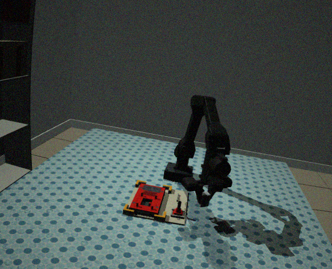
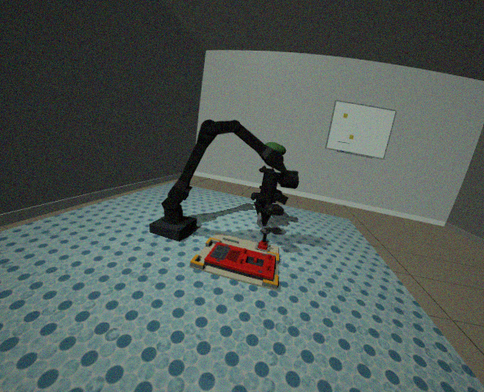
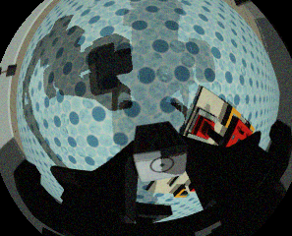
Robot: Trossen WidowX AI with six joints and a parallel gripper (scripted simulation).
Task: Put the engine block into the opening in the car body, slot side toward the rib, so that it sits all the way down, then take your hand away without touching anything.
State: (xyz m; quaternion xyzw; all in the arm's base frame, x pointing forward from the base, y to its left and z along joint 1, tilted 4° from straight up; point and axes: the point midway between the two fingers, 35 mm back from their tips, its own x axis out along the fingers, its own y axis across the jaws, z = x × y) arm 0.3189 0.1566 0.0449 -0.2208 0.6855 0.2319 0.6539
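Note:
My gripper [image 1: 204, 199] [image 2: 264, 221] [image 3: 155, 141] is shut on the engine block [image 3: 161, 164], a dark block with a pale grey face bearing a ring. The block is held above the table, right of the fixture board in the top view. In the exterior view it is too dark to make out. The red car body [image 1: 136, 199] [image 2: 220, 262] [image 3: 240, 134] lies flat between yellow corner pieces. Its opening [image 1: 146, 202] [image 2: 255, 260] shows dark and unfilled. I cannot make out the rib or the block's slot side.
The cream fixture board [image 1: 171, 200] also carries a small red piece [image 1: 177, 212] [image 2: 262, 245] [image 3: 203, 129] with a black upright post, close to the held block. The arm's black base [image 1: 177, 172] [image 2: 173, 228] stands behind the board. A shelf unit [image 1: 8, 144] is at the far left.

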